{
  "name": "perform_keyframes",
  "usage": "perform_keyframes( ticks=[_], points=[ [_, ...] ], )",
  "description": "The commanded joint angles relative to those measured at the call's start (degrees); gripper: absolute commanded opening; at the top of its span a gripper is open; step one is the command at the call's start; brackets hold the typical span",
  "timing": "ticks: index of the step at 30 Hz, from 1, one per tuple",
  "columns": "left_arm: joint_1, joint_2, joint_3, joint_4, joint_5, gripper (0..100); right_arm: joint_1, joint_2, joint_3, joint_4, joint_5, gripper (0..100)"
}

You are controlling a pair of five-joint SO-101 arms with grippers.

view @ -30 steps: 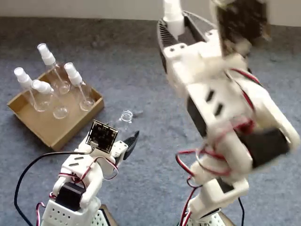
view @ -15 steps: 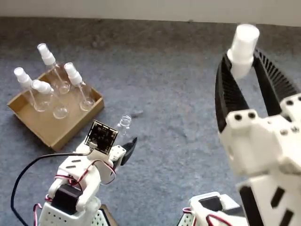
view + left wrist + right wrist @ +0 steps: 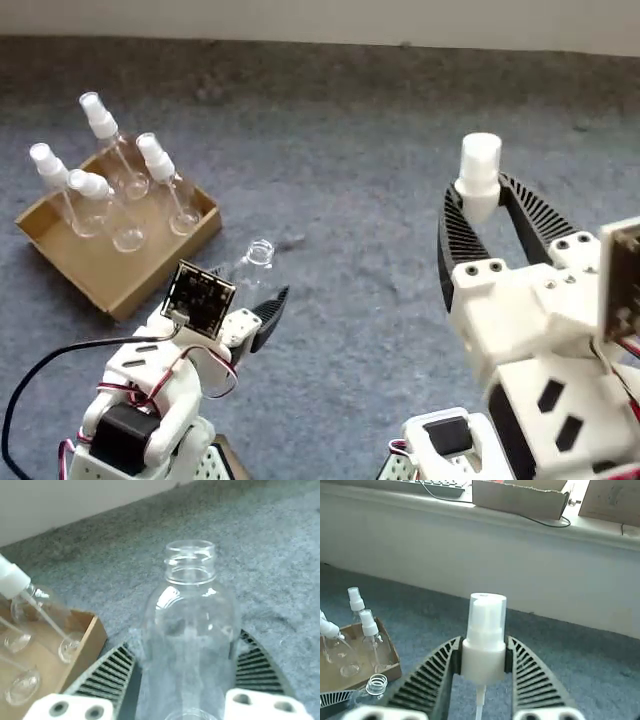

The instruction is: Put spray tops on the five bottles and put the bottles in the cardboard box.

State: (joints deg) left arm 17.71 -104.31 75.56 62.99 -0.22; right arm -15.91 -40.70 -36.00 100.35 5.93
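Four capped bottles (image 3: 160, 180); one uncapped bottle (image 3: 187, 630)

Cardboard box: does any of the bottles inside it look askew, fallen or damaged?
Nothing looks damaged or spilled. Four capped bottles stand in the cardboard box. In the right wrist view, one bottle leans more than the others, resting at a slant.

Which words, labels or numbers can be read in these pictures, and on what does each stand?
None can be read.
The cardboard box, the clear bottle and the spray top bear no visible print.
Any marks on the brown board in the room behind are too blurred to read.
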Motion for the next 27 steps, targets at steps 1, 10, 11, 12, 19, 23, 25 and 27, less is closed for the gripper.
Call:
perform_keyframes(
  ticks=[1, 10, 11, 12, 19, 23, 25, 27],
  points=[
    [5.3, -0.4, 2.8, -12.0, 0.2, 12, 0.7, -1.3, 4.4, 0.5, 0.9, 6.7],
    [9.3, -0.4, 20.3, -50.6, 0.1, 12, 0.8, -5.2, 14.0, 0.1, 0.9, 6.9],
    [9.9, -0.3, 21.6, -53.7, 0.2, 12, 0.8, -5.5, 15.1, -0.9, 0.9, 6.9],
    [10.5, -0.1, 21.7, -56.4, 0.2, 12, 0.9, -5.8, 16.4, -2.2, 0.9, 6.9],
    [16.8, -0.2, 21.6, -57.1, 0.2, 12, 0.7, -9.5, 32.8, -16.1, 0.7, 6.9],
    [22.7, 0.0, 21.6, -56.8, 0.2, 12, 0.9, -13.1, 45.0, -28.5, 0.7, 6.9],
    [25.6, 0.0, 21.6, -56.0, 0.2, 12, 0.9, -16.0, 50.2, -34.0, 0.6, 6.9],
    [28.8, 0.0, 21.6, -53.2, 0.2, 12, 0.7, -19.5, 54.3, -37.8, 0.5, 6.8]
  ],
)
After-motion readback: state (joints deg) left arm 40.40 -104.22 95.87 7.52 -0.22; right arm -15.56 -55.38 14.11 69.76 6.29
